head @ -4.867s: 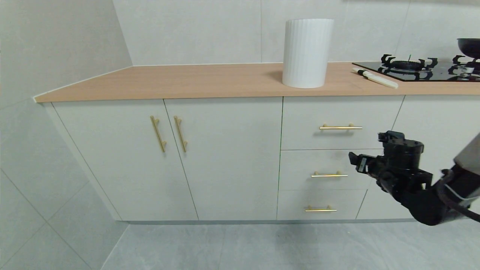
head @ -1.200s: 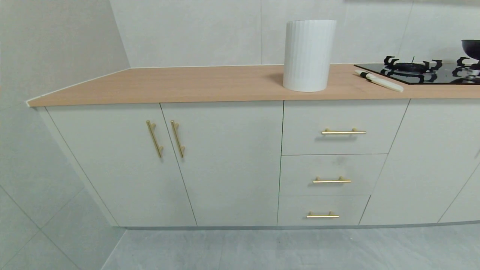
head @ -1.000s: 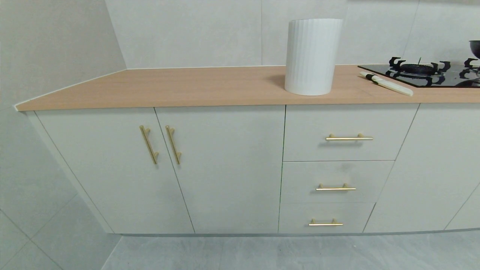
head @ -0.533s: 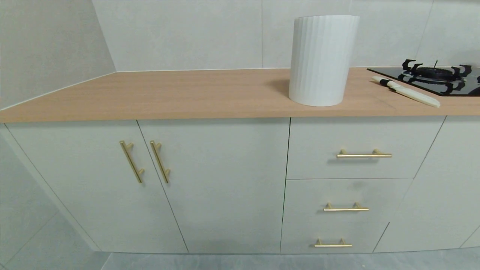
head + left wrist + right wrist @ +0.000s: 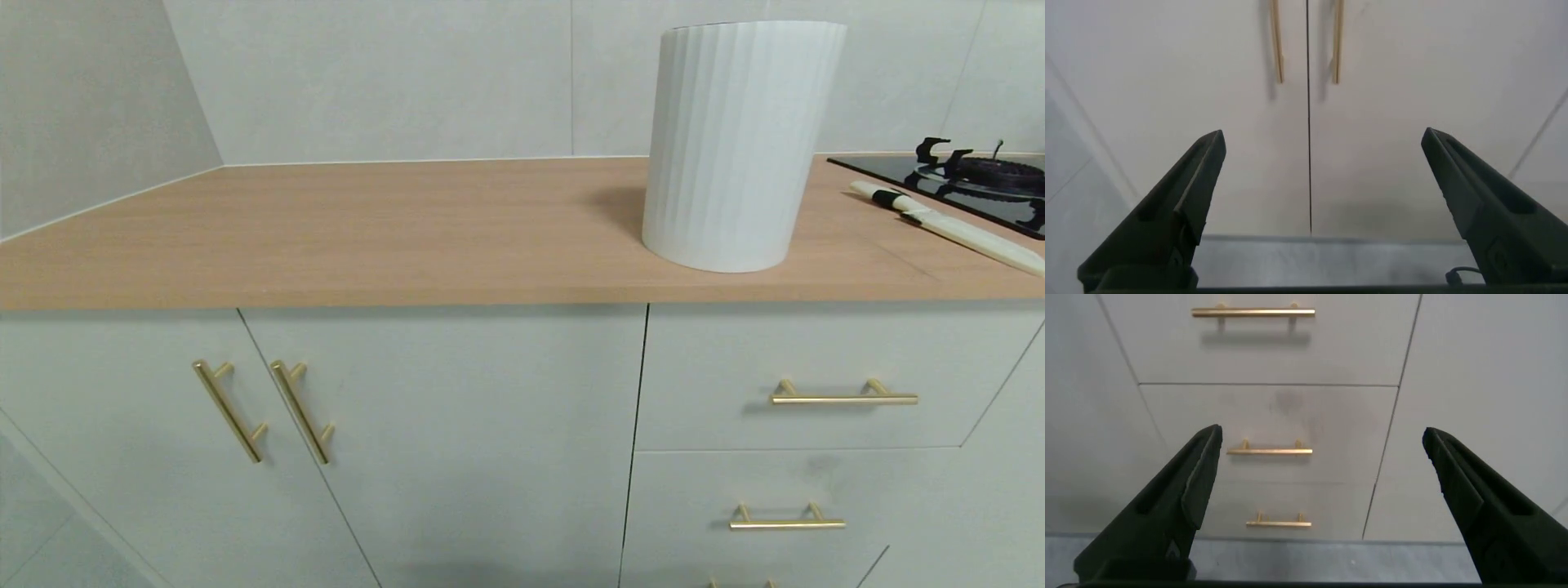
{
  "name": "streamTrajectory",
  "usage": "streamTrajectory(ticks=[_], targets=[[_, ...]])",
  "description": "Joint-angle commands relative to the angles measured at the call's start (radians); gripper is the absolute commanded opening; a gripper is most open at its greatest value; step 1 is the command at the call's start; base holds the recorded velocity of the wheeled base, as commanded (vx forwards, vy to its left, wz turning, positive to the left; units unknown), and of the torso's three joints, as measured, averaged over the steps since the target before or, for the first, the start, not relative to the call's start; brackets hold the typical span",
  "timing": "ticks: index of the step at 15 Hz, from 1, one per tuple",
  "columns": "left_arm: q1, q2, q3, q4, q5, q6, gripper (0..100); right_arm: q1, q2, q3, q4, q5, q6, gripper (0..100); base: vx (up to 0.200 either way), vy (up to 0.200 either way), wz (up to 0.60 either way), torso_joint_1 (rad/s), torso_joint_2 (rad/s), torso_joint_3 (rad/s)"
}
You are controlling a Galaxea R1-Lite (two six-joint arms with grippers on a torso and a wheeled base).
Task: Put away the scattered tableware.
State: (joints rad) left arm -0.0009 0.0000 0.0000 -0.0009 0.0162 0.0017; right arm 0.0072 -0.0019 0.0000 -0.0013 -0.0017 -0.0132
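Note:
A white ribbed cylindrical holder (image 5: pixel 739 143) stands on the wooden countertop (image 5: pixel 367 229) toward the right. A knife (image 5: pixel 951 226) with a cream sheath and a black band lies on the counter to the holder's right, beside the hob. My left gripper (image 5: pixel 1319 208) is open, low down, facing the double cabinet doors (image 5: pixel 1308 98). My right gripper (image 5: pixel 1319 502) is open too, facing the stack of drawers (image 5: pixel 1266 425), with nothing between its fingers.
A black gas hob (image 5: pixel 976 184) sits at the counter's far right. Below the counter are two cabinet doors with gold handles (image 5: pixel 265 412) and drawers with gold handles (image 5: pixel 845 396). Tiled walls close the back and left. Grey floor lies below.
The whole head view has shifted: the camera has come closer to the counter, so holder and knife look larger. The right arm, seen 4.9 s ago before the drawers, has left the head view.

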Motion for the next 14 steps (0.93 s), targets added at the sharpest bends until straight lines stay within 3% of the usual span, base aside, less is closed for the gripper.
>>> streamTrajectory(ticks=[1, 3, 12, 14], targets=[[-0.001, 0.0, 0.0, -0.001, 0.001, 0.0, 100, 0.0, 0.002, 0.0, 0.0, -0.001, -0.001, 100, 0.2, 0.0, 0.0, 0.002, 0.0, 0.002], [-0.001, 0.0, 0.0, -0.001, 0.001, 0.0, 100, 0.0, 0.002, 0.0, 0.0, -0.001, -0.001, 100, 0.2, 0.0, 0.0, 0.0, 0.0, 0.002], [0.001, 0.0, 0.0, -0.001, 0.001, 0.0, 100, 0.0, 0.002, 0.0, 0.0, -0.001, -0.001, 100, 0.0, 0.0, 0.0, 0.0, 0.0, 0.0], [0.001, 0.0, 0.0, -0.001, 0.001, 0.0, 100, 0.0, 0.002, 0.0, 0.0, -0.001, -0.001, 100, 0.0, -0.2, 0.0, 0.002, 0.0, 0.002]])
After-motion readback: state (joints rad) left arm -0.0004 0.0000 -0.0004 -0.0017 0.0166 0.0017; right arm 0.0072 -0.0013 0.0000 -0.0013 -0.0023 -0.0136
